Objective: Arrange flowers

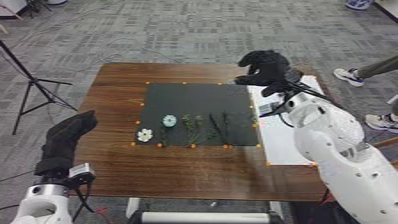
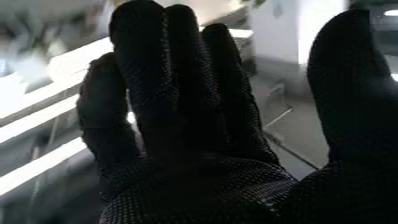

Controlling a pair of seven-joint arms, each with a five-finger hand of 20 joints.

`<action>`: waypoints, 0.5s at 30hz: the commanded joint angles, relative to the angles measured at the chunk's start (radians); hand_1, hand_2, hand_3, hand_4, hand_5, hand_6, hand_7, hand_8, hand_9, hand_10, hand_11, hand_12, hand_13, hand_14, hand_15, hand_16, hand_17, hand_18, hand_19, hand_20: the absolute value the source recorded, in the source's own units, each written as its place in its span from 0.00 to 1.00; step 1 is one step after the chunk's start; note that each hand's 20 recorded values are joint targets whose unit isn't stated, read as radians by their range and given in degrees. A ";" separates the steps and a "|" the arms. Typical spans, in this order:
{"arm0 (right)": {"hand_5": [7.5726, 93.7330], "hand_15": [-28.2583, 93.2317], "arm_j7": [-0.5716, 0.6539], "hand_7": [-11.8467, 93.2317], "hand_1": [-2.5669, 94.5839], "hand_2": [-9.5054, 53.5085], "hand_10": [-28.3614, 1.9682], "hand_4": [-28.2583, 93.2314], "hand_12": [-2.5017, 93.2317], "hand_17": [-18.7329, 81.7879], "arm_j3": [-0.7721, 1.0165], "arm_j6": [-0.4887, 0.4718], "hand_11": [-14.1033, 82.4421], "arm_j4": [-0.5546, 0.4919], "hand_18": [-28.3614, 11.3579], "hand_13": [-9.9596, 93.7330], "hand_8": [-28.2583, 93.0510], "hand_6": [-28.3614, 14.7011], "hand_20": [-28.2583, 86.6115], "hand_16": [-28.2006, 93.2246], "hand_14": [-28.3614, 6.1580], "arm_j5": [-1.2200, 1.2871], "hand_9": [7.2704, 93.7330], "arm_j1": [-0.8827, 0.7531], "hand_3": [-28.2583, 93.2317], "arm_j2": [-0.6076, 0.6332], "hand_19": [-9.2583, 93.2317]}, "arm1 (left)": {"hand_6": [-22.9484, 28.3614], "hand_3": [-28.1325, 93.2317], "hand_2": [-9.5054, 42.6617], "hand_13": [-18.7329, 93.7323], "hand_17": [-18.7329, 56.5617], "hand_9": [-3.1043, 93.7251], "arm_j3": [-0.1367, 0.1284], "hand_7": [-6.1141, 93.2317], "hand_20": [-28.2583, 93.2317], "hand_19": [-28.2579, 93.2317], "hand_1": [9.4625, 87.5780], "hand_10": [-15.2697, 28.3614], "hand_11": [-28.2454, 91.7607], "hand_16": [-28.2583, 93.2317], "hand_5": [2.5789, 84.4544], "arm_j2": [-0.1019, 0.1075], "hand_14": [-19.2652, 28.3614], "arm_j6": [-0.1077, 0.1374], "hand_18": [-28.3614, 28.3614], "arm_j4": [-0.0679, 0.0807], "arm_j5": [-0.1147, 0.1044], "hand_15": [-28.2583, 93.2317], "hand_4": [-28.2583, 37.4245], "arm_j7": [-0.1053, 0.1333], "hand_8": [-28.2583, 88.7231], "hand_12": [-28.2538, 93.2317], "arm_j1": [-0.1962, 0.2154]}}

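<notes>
Flagging a snag risk: right robot hand part open and empty at far right of desk, and if I sweep in low I could tangle the close-laid flower stems on the black mat.

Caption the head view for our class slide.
A white flower, a pale blue flower and green stems lie on a dark mat, right hand near its far-right corner.

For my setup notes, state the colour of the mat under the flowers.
The mat is dark grey, seen best in the head view.
</notes>
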 commanded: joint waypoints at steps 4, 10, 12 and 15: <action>0.46 0.72 -0.067 0.37 0.33 0.00 0.43 0.06 0.27 0.46 0.158 -0.004 0.39 0.111 0.09 0.70 0.17 0.58 0.72 0.48 0.40 -0.160 0.59 -0.117 0.82 0.101 0.83 | 0.43 0.82 0.24 0.49 0.26 0.51 -0.006 0.26 0.36 0.28 0.22 0.63 0.40 0.24 0.57 -0.006 0.76 -0.003 0.72 -0.013 -0.001 0.39 0.10 0.004 0.17 0.34 0.018; 0.45 0.73 -0.037 0.38 0.33 0.00 0.43 0.06 0.26 0.46 0.274 -0.033 0.38 0.169 0.09 0.70 0.17 0.58 0.72 0.48 0.41 -0.175 0.59 -0.188 0.83 0.105 0.83 | 0.43 0.82 0.24 0.49 0.26 0.51 -0.008 0.26 0.36 0.28 0.22 0.63 0.40 0.24 0.57 -0.006 0.76 -0.004 0.72 -0.015 -0.001 0.39 0.10 -0.001 0.17 0.34 0.023; 0.45 0.73 -0.037 0.38 0.33 0.00 0.44 0.06 0.26 0.46 0.313 -0.032 0.38 0.185 0.09 0.70 0.16 0.59 0.72 0.48 0.41 -0.203 0.60 -0.220 0.83 0.100 0.83 | 0.43 0.82 0.24 0.49 0.26 0.51 -0.007 0.26 0.36 0.28 0.22 0.63 0.40 0.24 0.57 -0.005 0.76 -0.004 0.72 -0.013 0.002 0.39 0.10 -0.003 0.17 0.34 0.019; 0.46 0.73 -0.051 0.38 0.33 0.00 0.44 0.06 0.26 0.46 0.372 -0.036 0.38 0.210 0.09 0.69 0.16 0.59 0.72 0.48 0.41 -0.231 0.60 -0.273 0.83 0.082 0.83 | 0.43 0.82 0.24 0.49 0.26 0.51 -0.003 0.26 0.36 0.28 0.22 0.63 0.40 0.24 0.57 -0.006 0.76 -0.002 0.72 -0.013 0.001 0.39 0.10 -0.002 0.17 0.34 0.018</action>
